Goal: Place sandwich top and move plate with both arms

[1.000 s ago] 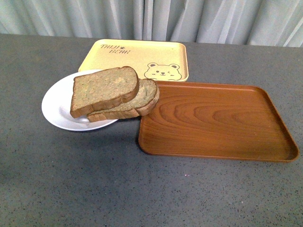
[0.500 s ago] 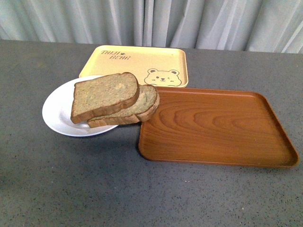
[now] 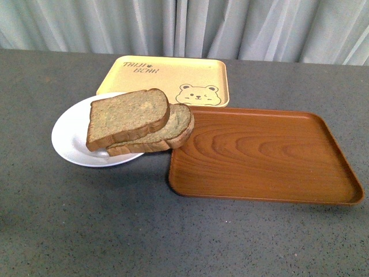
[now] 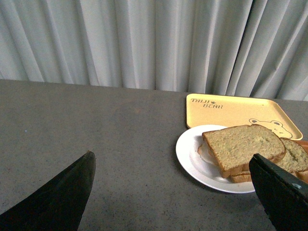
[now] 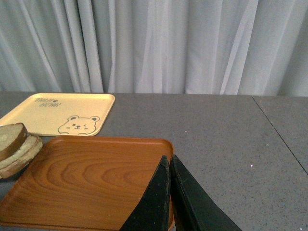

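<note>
The sandwich top (image 3: pixel 128 115), a thick squarish brown slice, lies on a flatter, paler slice with a rounded end (image 3: pixel 176 124) on the round white plate (image 3: pixel 69 135). The stack overhangs the plate toward the brown tray. In the left wrist view the sandwich top (image 4: pixel 243 147) and plate (image 4: pixel 190 154) lie ahead; my left gripper (image 4: pixel 173 166) is open and empty, well short of the plate. My right gripper (image 5: pixel 169 161) is shut and empty, above the near right part of the brown tray (image 5: pixel 91 178). Neither arm shows in the front view.
A brown wood-grain tray (image 3: pixel 265 153) lies right of the plate, touching the bread. A beige bear-face tray (image 3: pixel 167 78) lies behind both. Grey curtains hang at the table's far edge. The dark grey tabletop (image 3: pixel 115 231) spreads in front.
Between one second and half a second ago the whole front view shifted slightly downward in the picture. Since then nothing has visibly changed.
</note>
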Available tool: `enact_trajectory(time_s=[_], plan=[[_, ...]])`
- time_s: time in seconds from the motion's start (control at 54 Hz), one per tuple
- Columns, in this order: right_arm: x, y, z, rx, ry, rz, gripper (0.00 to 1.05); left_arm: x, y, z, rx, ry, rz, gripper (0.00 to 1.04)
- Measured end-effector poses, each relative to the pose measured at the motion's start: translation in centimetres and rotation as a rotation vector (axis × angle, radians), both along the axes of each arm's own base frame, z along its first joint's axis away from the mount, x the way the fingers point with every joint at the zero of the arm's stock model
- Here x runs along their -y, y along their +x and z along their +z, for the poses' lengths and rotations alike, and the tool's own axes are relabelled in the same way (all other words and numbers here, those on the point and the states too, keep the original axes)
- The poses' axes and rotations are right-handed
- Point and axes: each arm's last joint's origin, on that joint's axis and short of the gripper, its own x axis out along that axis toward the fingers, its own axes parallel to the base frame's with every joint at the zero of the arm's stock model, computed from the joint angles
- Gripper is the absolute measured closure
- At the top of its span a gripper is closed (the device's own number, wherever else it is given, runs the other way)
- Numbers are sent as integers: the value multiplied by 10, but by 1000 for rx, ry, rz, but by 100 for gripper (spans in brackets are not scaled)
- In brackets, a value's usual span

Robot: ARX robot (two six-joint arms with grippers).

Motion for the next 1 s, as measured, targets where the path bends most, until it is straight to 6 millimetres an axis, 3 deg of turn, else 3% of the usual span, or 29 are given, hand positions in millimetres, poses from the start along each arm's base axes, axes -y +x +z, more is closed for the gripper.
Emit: enact_trajectory(time_s=[1.0], plan=[[0, -21, -3, -5, -2, -1, 102, 0, 0, 0, 0, 0, 0, 9]])
